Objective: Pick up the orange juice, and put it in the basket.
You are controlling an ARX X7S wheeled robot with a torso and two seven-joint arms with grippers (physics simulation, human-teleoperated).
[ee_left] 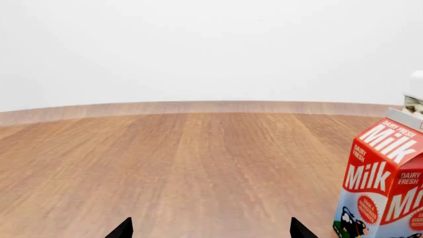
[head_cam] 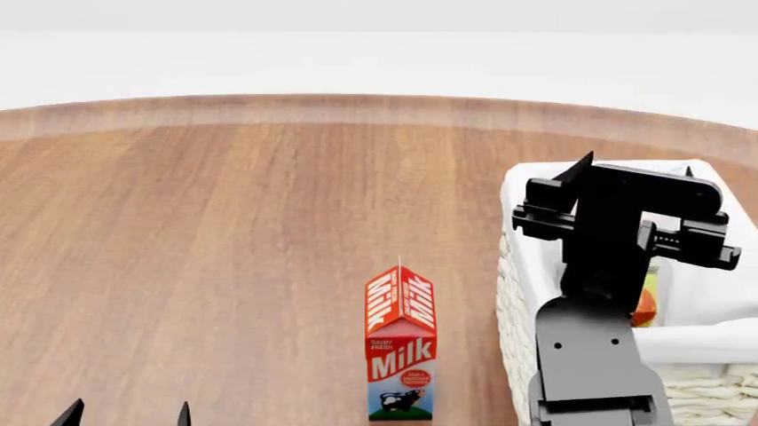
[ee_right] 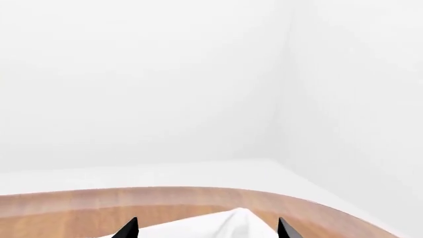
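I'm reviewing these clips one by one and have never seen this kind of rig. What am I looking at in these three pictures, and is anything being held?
These are simulator renders of a two-armed robot at a wooden table. The head view looks down from its head. The other two come from cameras near each gripper, so only black fingertips show at their lower edge.

On the table stand a red-and-white milk carton and, at the right, a white basket. The right arm reaches over the basket, with the right gripper above it. Behind that arm, inside the basket, a sliver of yellow and orange shows, which looks like the orange juice.

The right wrist view shows that gripper's fingertips spread with nothing between them. The left gripper is low over the table near the milk, also open and empty. So nothing is held.
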